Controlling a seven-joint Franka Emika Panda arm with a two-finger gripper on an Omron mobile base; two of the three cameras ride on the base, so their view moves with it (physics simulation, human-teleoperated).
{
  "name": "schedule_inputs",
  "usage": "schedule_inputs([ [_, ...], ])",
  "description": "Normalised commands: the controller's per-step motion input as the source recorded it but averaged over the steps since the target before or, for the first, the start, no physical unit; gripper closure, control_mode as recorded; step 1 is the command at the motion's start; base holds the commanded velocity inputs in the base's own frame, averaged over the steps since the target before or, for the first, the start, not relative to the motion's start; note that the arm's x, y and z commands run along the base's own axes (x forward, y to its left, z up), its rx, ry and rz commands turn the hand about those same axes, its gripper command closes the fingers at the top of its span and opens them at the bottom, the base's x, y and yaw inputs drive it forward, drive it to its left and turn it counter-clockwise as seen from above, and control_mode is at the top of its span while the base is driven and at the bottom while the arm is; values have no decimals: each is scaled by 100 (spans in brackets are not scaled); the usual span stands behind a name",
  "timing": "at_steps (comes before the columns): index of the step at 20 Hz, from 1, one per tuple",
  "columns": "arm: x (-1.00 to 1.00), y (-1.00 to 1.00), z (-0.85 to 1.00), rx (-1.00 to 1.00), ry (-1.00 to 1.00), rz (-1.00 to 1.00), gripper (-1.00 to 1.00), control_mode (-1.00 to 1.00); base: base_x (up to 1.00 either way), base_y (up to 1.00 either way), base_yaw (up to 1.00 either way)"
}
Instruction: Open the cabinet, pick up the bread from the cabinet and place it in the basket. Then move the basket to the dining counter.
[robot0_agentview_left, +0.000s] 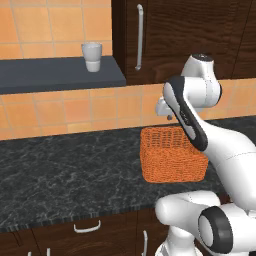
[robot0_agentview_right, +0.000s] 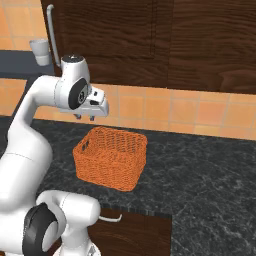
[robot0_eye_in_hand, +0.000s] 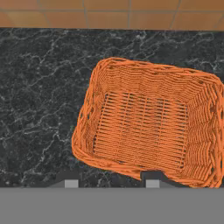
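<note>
The basket (robot0_eye_in_hand: 144, 131) sits on the black marbled table (robot0_agentview_left: 65, 170), just in front of the tiled wall, with nothing inside it. The gripper (robot0_agentview_right: 86, 118) hangs above the basket, pointing down, its fingertips (robot0_eye_in_hand: 68, 180) parted with nothing between them. The cabinet (robot0_agentview_left: 185, 35) is mounted above the basket, door shut, handle (robot0_agentview_left: 139, 37) vertical. A white cup (robot0_agentview_left: 92, 56) stands on a shelf left of the cabinet.

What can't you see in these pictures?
- Bread: not visible; the cabinet door is shut in both base views, hiding whatever is inside.
- Basket: its right side is covered by the arm in the left base view; its right rim is cut off by the edge in the hand view.
</note>
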Motion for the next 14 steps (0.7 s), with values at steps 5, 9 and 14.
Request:
schedule_inputs([
  [5, -52, 1, -7, 0, -5, 2, -100, -100, 0, 0, 0],
  [9, -78, 31, -3, 0, -34, 2, -100, -100, 0, 0, 0],
  [14, -35, 52, 43, 0, -24, 0, -100, -100, 0, 0, 0],
])
